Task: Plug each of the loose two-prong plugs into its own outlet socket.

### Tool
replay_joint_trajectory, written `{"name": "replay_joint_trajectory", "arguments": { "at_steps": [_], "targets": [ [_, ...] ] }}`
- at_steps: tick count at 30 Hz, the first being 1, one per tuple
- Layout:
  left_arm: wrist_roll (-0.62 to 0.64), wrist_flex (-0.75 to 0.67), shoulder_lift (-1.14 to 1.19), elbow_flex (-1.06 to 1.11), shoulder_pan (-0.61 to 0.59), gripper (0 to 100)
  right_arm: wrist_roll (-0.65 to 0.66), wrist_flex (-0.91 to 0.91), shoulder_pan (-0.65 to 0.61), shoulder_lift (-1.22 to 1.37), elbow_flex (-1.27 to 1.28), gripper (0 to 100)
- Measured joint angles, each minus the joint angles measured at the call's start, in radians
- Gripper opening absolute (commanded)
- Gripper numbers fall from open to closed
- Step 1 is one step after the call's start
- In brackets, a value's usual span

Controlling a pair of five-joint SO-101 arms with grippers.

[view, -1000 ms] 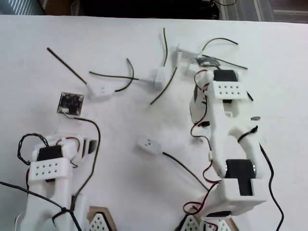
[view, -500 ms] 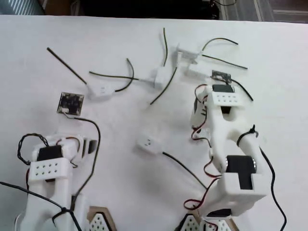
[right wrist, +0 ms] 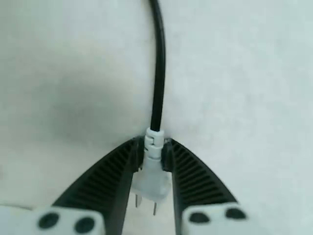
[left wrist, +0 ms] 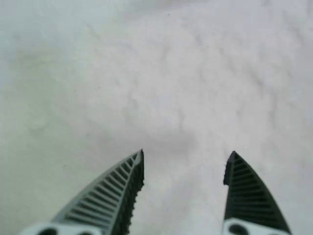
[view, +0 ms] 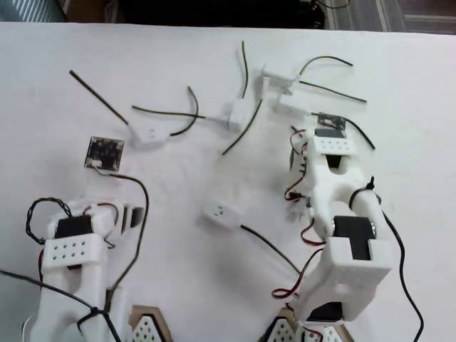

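The right gripper [right wrist: 152,146] is clenched on the white two-prong plug [right wrist: 150,178], its jaws pinching the body just behind the strain relief. The black cord [right wrist: 157,58] runs straight out past the fingertips, so the plug's long axis lies in line with the gripper and the prongs [right wrist: 145,201] point back toward the wrist, not outward. In the high view that gripper [view: 329,122] sits toward the far right of the bench [view: 178,285], just on the near side of a cluster of white blocks [view: 285,100]. The corded socket block [view: 221,214], with what look like two slots, lies well to its left and nearer, roughly between the arms. Seating the prongs looks to need the plug turned first. The left gripper [left wrist: 186,155] is released, jaws wide apart over bare bench, holding nothing
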Motion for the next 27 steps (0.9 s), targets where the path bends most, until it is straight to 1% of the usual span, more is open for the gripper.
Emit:
{"name": "replay_joint_trajectory", "arguments": {
  "at_steps": [4, 8, 13, 15, 18, 21, 27],
  "targets": [
    [-0.037, 0.0, 0.0, 0.0, 0.0, 27, 0.055, 0.026, -0.009, -0.054, 0.002, 1.7],
    [-0.043, 0.0, 0.0, 0.0, 0.0, 27, 0.161, 0.031, -0.021, -0.13, 0.002, 1.7],
    [-0.043, 0.0, 0.0, 0.0, 0.0, 27, 0.324, -0.061, -0.069, -0.138, 0.002, 2.3],
    [-0.043, 0.0, 0.0, 0.0, 0.0, 27, 0.367, -0.095, -0.089, -0.114, 0.002, 6.3],
    [-0.043, 0.0, 0.0, 0.0, 0.0, 27, 0.393, -0.109, -0.107, -0.058, -0.006, 13.0],
    [-0.043, 0.0, 0.0, 0.0, 0.0, 27, 0.396, -0.08, -0.104, -0.043, -0.046, 13.4],
    [-0.043, 0.0, 0.0, 0.0, 0.0, 27, 0.396, 0.092, -0.106, -0.041, -0.158, 13.4]
  ]
}}
